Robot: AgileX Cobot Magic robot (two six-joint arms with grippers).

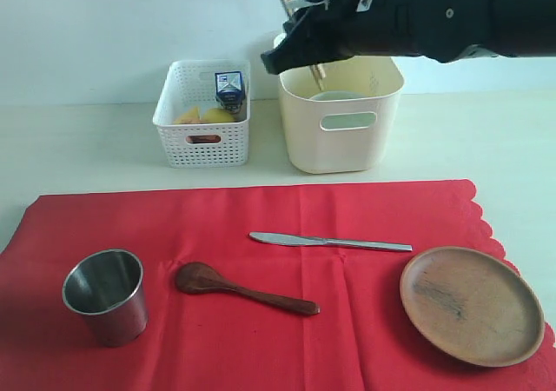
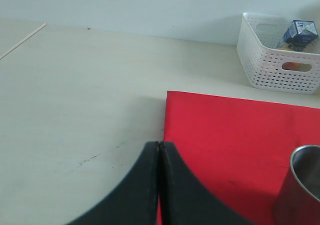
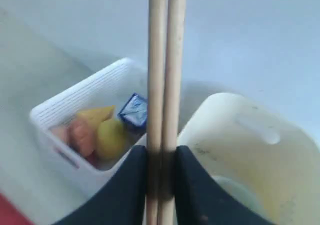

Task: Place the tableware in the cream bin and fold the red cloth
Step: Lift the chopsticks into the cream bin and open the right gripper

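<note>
Closest to the lens, the steel cup (image 1: 104,294) is stood upright on the red cloth (image 1: 261,347), which is spread flat over the counter (image 1: 87,139). The brown plate (image 1: 472,304) is set at the opposite near corner, by the scalloped edge. Between them the wooden spoon (image 1: 243,290) and the table knife (image 1: 330,241) are laid lengthwise, apart from one another. None of these four has been collected yet, so folding is judged premature — the cloth is kept open as the surface beneath them.

Behind the cloth the cream bin (image 1: 340,135) is placed just beside the white perforated basket (image 1: 202,139), in which food and a milk carton (image 1: 229,85) are kept apart from the tableware. A pale rounded shape, probably the white bowl (image 1: 337,96), is seen inside the bin.

The two chopsticks (image 3: 165,85) are clamped side by side in the right pincer (image 3: 161,175) and held steeply above the bin's rim — an attitude judged to suit dropping them in end first. The left pincer (image 2: 159,150) is pressed fully together with nothing in it. It is parked well above the table, clear of the other arm.
</note>
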